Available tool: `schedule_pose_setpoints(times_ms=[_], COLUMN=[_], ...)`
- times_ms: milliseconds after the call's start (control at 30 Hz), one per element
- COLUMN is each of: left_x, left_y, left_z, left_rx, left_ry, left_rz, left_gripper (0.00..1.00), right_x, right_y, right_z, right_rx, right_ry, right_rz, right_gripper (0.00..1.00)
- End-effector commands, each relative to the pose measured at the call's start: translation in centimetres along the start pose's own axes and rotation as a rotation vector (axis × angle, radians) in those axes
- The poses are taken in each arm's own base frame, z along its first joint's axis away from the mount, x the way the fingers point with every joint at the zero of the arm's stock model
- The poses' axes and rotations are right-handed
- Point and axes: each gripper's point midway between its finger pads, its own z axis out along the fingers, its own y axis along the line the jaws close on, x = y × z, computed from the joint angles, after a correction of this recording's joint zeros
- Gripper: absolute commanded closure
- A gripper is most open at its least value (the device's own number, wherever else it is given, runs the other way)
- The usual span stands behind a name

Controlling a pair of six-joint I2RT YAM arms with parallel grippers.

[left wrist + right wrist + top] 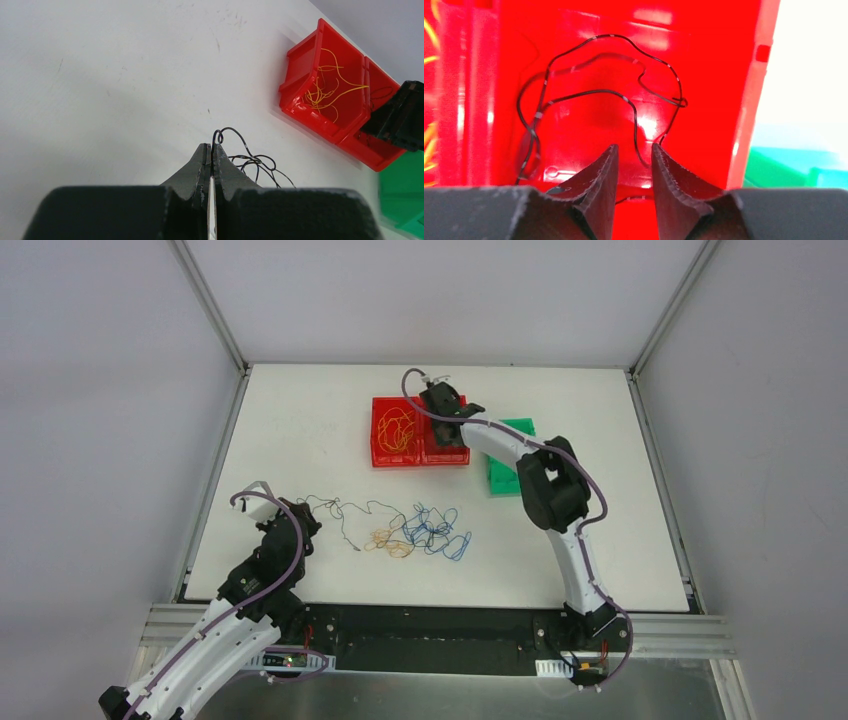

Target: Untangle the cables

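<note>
My left end effector point(211, 150) is closed on a dark cable point(250, 161) at the left of the bench point(300, 420). My right end effector point(634, 150) stands open inside a red bin point(704, 75), over a second dark cable point(611, 36) lying in it. The blue and orange cables point(425, 532) lie tangled mid-bench.

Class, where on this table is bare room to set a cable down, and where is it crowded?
Bare: table left of the red bins; also right of the right arm. Crowded: cables at near centre, bins far centre.
</note>
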Motion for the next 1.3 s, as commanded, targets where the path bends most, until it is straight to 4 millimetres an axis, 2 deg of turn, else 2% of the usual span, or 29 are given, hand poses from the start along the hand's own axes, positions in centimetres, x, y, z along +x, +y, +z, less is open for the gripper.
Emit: schedule_pose_setpoints(times_ms=[0,200,333,400,467,600,667,767,800,833,867,933,1033,1100,1167,1267], left_x=[-1.6,-1.2,-0.5,-0.1,0.3,0.3,0.1,-0.6,-1.0,-1.4,-2.0,-3.5,-6.3,-8.7,-10.2,-11.9], left_y=[-1.1,-2.2,-4.9,-6.9,-8.9,-11.7,-12.3,-13.2,-13.6,-14.0,-14.3,-14.8,-15.9,-17.1,-18.6,-21.2], left_z=[-0.3,-0.3,-0.6,-1.2,-2.2,-4.0,-4.5,-5.6,-6.2,-6.8,-7.4,-8.3,-9.8,-11.0,-12.2,-13.6], left_rx=[0.027,0.073,0.207,0.317,0.439,0.617,0.661,0.732,0.769,0.803,0.836,0.881,0.926,0.955,0.993,1.060], left_ry=[-0.031,-0.003,0.050,0.086,0.117,0.143,0.141,0.131,0.123,0.115,0.096,0.046,0.002,-0.005,0.024,0.084], left_rz=[-0.029,-0.016,0.032,0.061,0.085,0.095,0.094,0.103,0.108,0.114,0.113,0.090,0.016,-0.015,-0.020,0.002], left_gripper=[1.00,1.00,1.00,1.00,1.00,1.00,1.00,1.00,1.00,1.00,1.00,1.00,1.00,1.00,1.00,1.00], right_x=[-6.9,-8.7,-8.7,-7.2,-5.8,-2.2,-0.3,1.9,1.9,3.3,3.9,4.6,5.2,5.3,5.4,6.2], right_y=[-1.2,-1.8,-1.5,-0.5,0.6,2.9,2.9,1.9,1.6,1.7,1.9,3.2,4.1,4.1,4.4,6.2], right_z=[-6.9,-11.4,-15.3,-17.0,-19.1,-23.6,-25.4,-26.9,-27.7,-27.2,-27.0,-27.7,-27.3,-27.0,-27.5,-29.1], right_rx=[-0.027,-0.079,-0.159,-0.228,-0.298,-0.403,-0.414,-0.446,-0.484,-0.504,-0.534,-0.624,-0.622,-0.614,-0.653,-0.811], right_ry=[-0.130,-0.197,-0.210,-0.199,-0.206,-0.239,-0.254,-0.307,-0.369,-0.374,-0.403,-0.383,-0.365,-0.379,-0.399,-0.445], right_rz=[0.102,0.191,0.202,0.183,0.171,0.154,0.163,0.200,0.228,0.220,0.240,0.265,0.220,0.212,0.206,0.148], right_gripper=[0.65,0.54,0.42,0.32,0.28,0.26,0.26,0.26,0.25,0.22,0.19,0.20,0.20,0.20,0.20,0.21])
